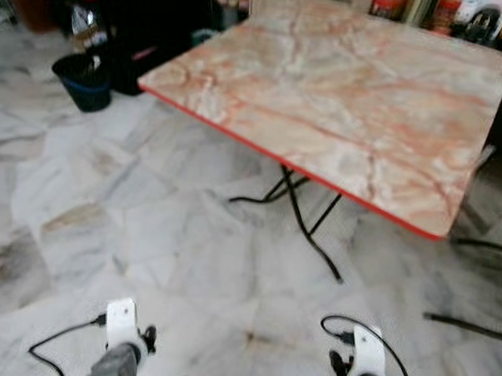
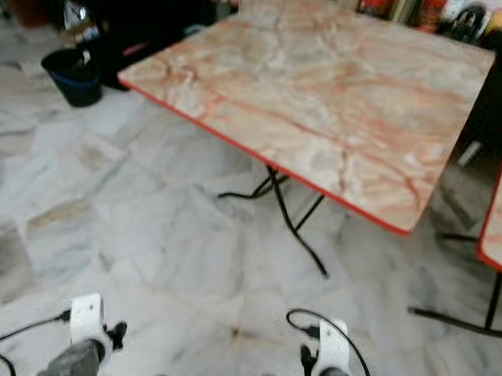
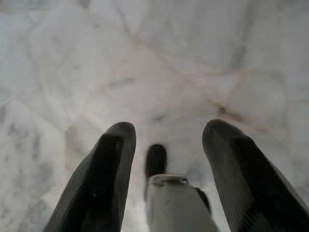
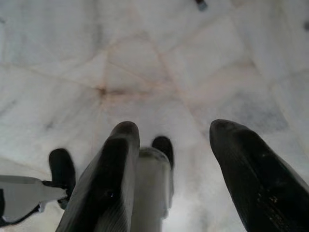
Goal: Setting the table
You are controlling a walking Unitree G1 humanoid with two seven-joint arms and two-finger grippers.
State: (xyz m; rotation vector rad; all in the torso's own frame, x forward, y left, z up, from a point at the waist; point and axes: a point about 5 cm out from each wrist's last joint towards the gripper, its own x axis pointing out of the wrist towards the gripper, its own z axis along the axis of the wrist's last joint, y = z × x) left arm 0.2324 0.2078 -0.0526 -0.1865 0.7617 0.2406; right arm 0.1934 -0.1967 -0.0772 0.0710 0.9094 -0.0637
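- I see the square pink-veined marble-patterned folding table with red edge (image 1: 346,101) ahead, on the grey marble tile floor (image 1: 108,215).
- Left gripper (image 3: 166,140): fingers apart, empty, pointing at the floor.
- Right gripper (image 4: 176,140): fingers apart, empty, likewise.
- Dark bucket (image 1: 85,81) stands left of the table.

We see a marble-topped folding table (image 1: 355,101) on a pale marble floor (image 1: 108,223), a dark bucket (image 1: 85,81) beyond.

Both arms hang low, wrists pointing down. The left gripper (image 3: 166,140) has its black fingers (image 3: 104,179) spread apart and holds nothing. The right gripper (image 4: 174,140) likewise has its fingers (image 4: 251,179) parted and bare.
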